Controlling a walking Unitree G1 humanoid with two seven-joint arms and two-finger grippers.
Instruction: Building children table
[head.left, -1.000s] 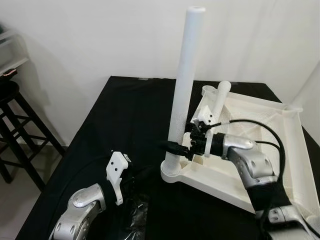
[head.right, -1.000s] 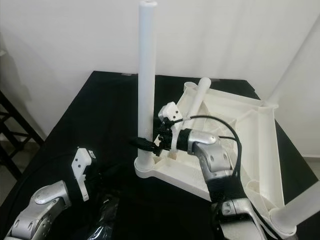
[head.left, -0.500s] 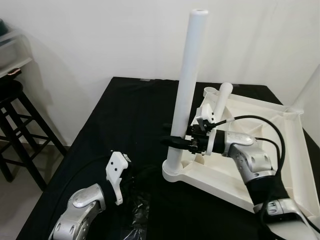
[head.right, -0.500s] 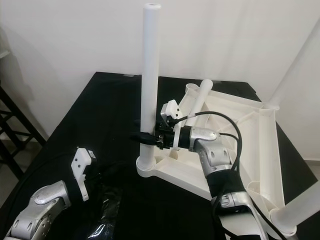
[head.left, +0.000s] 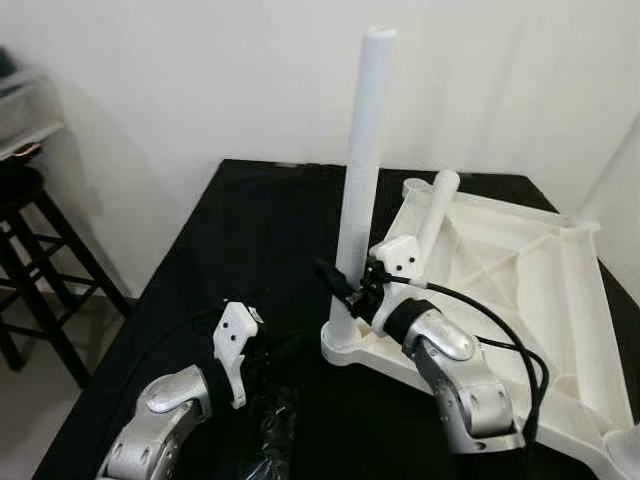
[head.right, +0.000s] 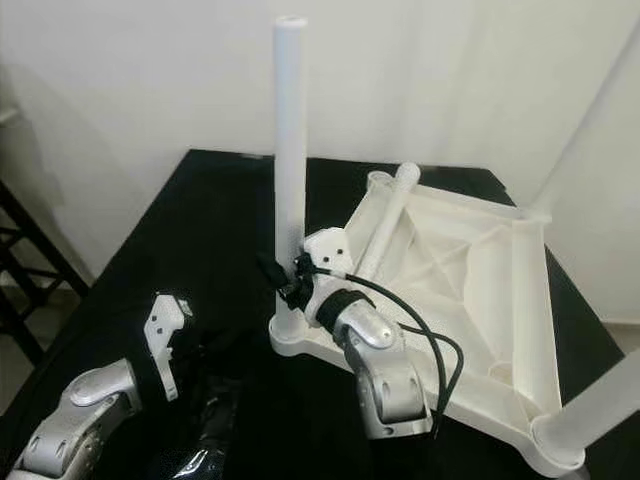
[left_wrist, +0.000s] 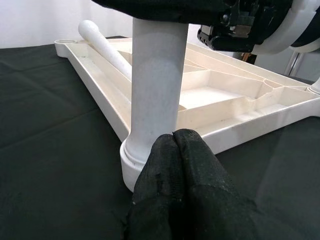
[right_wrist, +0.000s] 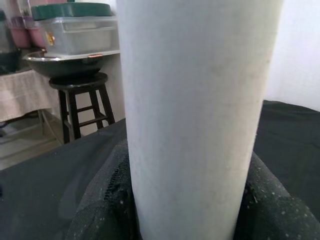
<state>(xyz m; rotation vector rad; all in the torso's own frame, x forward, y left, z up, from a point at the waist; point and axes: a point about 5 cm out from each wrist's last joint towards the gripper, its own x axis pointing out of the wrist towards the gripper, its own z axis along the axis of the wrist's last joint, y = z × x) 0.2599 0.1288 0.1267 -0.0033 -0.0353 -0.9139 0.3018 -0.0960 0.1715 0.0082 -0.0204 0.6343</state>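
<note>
Right jaws (head.left: 340, 283) still pinching upright leg (head.left: 358, 170) low down; wrist rolled since a second ago, likely screwing leg into tabletop (head.left: 520, 270) corner, 9 o'clock side. Left jaws (left_wrist: 175, 150) pressed together, idle on bench (head.left: 240, 220).

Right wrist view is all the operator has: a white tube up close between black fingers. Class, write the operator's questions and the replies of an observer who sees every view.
Operator: What does this tube stand in?
Observer: The upright leg stands in a corner socket of the upturned tabletop, which lies on the black table.
Operator: Where along it am I gripping?
Observer: The right gripper is shut on it low down, just above the socket.
Operator: Where is the other arm?
Observer: The left gripper is shut and empty, pointing at the leg's base from close by; I cannot tell whether it touches.
Operator: Any other legs?
Observer: A loose leg lies slanted on the tabletop, behind the upright one.
</note>
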